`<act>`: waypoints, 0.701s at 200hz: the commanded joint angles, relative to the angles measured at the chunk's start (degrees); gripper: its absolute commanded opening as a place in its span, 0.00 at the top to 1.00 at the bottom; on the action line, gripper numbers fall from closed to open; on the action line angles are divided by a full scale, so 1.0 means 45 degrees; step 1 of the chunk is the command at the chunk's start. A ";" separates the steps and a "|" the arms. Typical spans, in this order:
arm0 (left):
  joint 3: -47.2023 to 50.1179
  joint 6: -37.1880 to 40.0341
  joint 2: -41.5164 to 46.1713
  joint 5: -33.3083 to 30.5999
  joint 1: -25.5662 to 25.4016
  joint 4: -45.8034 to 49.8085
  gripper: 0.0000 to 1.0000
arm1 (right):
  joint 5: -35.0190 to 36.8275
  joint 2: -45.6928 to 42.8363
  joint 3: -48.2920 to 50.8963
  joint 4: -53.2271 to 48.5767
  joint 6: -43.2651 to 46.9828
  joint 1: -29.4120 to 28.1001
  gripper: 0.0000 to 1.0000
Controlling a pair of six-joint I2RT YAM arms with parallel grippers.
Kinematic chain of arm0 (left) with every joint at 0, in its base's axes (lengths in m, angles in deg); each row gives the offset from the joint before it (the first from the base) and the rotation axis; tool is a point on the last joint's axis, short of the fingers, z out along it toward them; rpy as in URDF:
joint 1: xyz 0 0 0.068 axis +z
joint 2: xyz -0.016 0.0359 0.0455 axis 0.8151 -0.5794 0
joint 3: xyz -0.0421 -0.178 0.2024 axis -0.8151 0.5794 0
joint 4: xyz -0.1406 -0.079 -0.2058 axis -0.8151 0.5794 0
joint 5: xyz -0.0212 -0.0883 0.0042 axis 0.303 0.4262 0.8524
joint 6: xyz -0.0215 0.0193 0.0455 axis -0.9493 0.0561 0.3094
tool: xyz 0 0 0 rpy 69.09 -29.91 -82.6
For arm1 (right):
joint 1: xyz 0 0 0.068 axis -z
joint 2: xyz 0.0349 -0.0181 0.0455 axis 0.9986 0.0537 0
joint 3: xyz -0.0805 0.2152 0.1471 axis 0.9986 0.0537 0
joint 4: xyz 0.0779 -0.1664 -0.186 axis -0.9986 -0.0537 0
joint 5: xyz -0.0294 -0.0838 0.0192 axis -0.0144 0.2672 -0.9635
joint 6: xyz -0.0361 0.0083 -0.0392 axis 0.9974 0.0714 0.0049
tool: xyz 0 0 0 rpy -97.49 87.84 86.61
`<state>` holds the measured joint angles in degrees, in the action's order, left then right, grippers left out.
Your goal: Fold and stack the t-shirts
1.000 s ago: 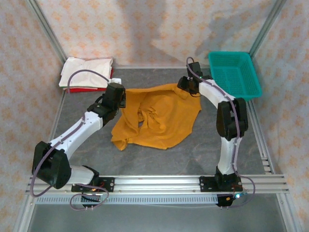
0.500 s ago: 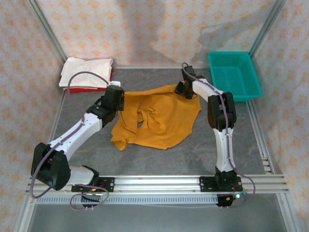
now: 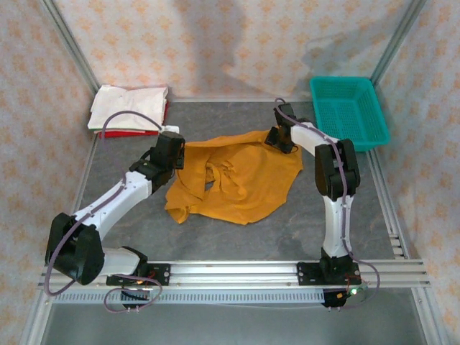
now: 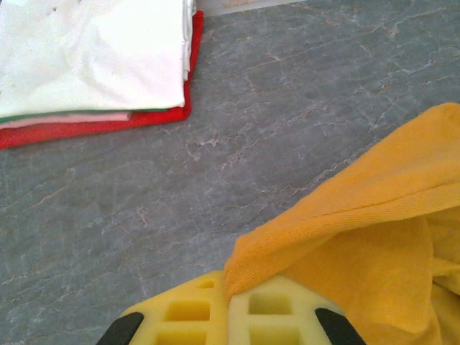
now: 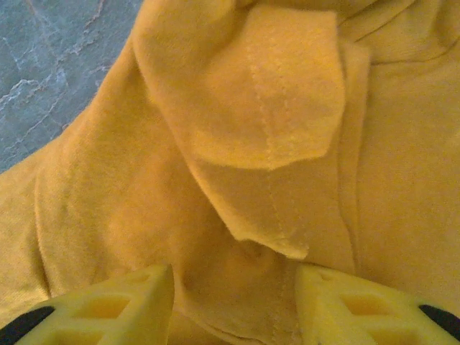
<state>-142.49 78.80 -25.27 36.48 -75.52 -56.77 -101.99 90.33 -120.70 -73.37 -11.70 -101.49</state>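
**Item 1. Mustard t-shirt** (image 3: 233, 176). It lies crumpled at mid-table, not yet spread, with a twisted bunch near its centre. Its far edge runs between my two claws.

**Item 2. Left gripper** (image 4: 228, 305). It is clamped tight on the shirt's far-left edge. A ridge of cloth rises out of the closed pads and leads off to the right.

**Item 3. Right gripper** (image 5: 233, 302). The fingers stand about half apart, astride the far-right part of the shirt, where a sleeve flap with a stitched hem lies folded over. Cloth sits between the pads, but I judge nothing is pinched yet.

**Item 4. Handling note (judgement).** The step in hand is spreading the shirt flat.
- My right claw should close on a single hemmed edge, not on the doubled flap.
- Both claws should then draw apart and lift together, so the central twist falls out.
- Pulling unevenly risks dragging the bunch along.

**Item 5. White t-shirt** (image 3: 129, 104) on **red t-shirt** (image 3: 136, 132). Both are folded and stacked in the far-left corner, well apart from the mustard one. This is the likely destination.

**Item 6. Table** (image 3: 237, 241). Grey, marbled surface.

**Item 7. Teal basket** (image 3: 348, 111). It sits in the far-right corner and plays no part in this step.
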 commanded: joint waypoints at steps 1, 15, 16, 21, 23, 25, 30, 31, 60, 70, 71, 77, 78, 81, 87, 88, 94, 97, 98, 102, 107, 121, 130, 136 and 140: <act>0.0068 0.0059 0.0430 -0.0573 0.0137 -0.0238 1.00 | 0.0807 -0.0851 0.0328 -0.0140 -0.0066 0.0083 0.52; 0.0094 0.0059 0.0426 -0.0551 0.0144 -0.0223 1.00 | 0.0894 -0.1235 0.0795 0.0180 -0.0174 0.0074 0.51; 0.0109 0.0059 0.0439 -0.0546 0.0151 -0.0223 1.00 | 0.0890 -0.1254 0.0822 0.0199 -0.0181 0.0073 0.51; 0.0120 0.0061 0.0428 -0.0563 0.0154 -0.0223 1.00 | 0.0946 -0.1372 0.0930 0.0251 -0.0235 0.0076 0.51; 0.0124 0.0060 0.0431 -0.0575 0.0157 -0.0223 1.00 | 0.0959 -0.1419 0.0977 0.0271 -0.0244 0.0074 0.51; 0.0125 0.0059 0.0417 -0.0564 0.0158 -0.0223 1.00 | 0.1002 -0.1460 0.1009 0.0286 -0.0266 0.0073 0.51; 0.0142 0.0059 0.0416 -0.0561 0.0158 -0.0223 1.00 | 0.1057 -0.1553 0.1090 0.0311 -0.0304 0.0073 0.50; 0.0133 0.0059 0.0414 -0.0560 0.0158 -0.0223 1.00 | 0.1069 -0.1569 0.1097 0.0324 -0.0304 0.0073 0.50; 0.0181 0.0074 0.0372 -0.0540 0.0178 -0.0435 1.00 | 0.0968 -0.1057 0.0824 0.0261 -0.0294 0.0088 0.51; 0.0118 0.0064 0.0352 -0.0521 0.0177 -0.0419 1.00 | 0.0783 -0.0767 0.0627 0.0282 -0.0286 0.0074 0.52; 0.0112 0.0061 0.0353 -0.0511 0.0178 -0.0419 1.00 | 0.0766 -0.0756 0.0611 0.0289 -0.0286 0.0074 0.52; 0.0099 0.0069 0.0319 -0.0492 0.0178 -0.0419 1.00 | 0.0641 -0.0557 0.0525 0.0385 -0.0298 0.0079 0.53; 0.0093 0.0064 0.0326 -0.0487 0.0178 -0.0428 1.00 | 0.0627 -0.0544 0.0511 0.0400 -0.0292 0.0076 0.53; 0.0087 0.0060 0.0318 -0.0477 0.0178 -0.0427 1.00 | 0.0607 -0.0461 0.0456 0.0427 -0.0287 0.0074 0.53; 0.0077 0.0060 0.0297 -0.0444 0.0176 -0.0457 1.00 | 0.0556 -0.0291 0.0310 0.0419 -0.0308 0.0073 0.54; 0.0082 0.0060 0.0286 -0.0444 0.0177 -0.0457 1.00 | 0.0555 -0.0264 0.0277 0.0407 -0.0317 0.0073 0.54; 0.0058 0.0043 0.0277 -0.0457 0.0178 -0.0458 1.00 | 0.0539 -0.0093 0.0110 0.0344 -0.0335 0.0079 0.55; 0.0065 0.0045 0.0275 -0.0459 0.0178 -0.0438 1.00 | 0.0520 -0.0016 0.0030 0.0310 -0.0331 0.0074 0.55; 0.0046 0.0042 0.0275 -0.0451 0.0178 -0.0438 1.00 | 0.0527 0.0010 0.0000 0.0304 -0.0338 0.0074 0.56; 0.0042 0.0023 0.0275 -0.0453 0.0178 -0.0420 1.00 | 0.0520 0.0094 -0.0090 0.0252 -0.0327 0.0076 0.56; 0.0043 0.0005 0.0269 -0.0464 0.0178 -0.0419 1.00 | 0.0505 0.0182 -0.0172 0.0203 -0.0343 0.0074 0.56; 0.0081 -0.0019 0.0301 -0.0479 0.0177 -0.0428 1.00 | 0.0455 0.0314 -0.0213 0.0265 -0.0400 0.0076 0.56; 0.0106 -0.0037 0.0324 -0.0483 0.0178 -0.0455 1.00 | 0.0407 0.0353 -0.0176 0.0359 -0.0422 0.0073 0.59; 0.0115 -0.0039 0.0313 -0.0513 0.0178 -0.0458 1.00 | 0.0354 0.0393 -0.0185 0.0418 -0.0425 0.0073 0.62; 0.0118 -0.0039 0.0314 -0.0535 0.0182 -0.0458 1.00 | 0.0303 0.0402 -0.0204 0.0447 -0.0425 0.0073 0.64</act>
<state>-142.29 78.78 -24.70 36.50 -75.43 -57.28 -99.89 90.90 -120.20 -71.86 -12.75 -101.49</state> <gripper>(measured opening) 0.043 0.394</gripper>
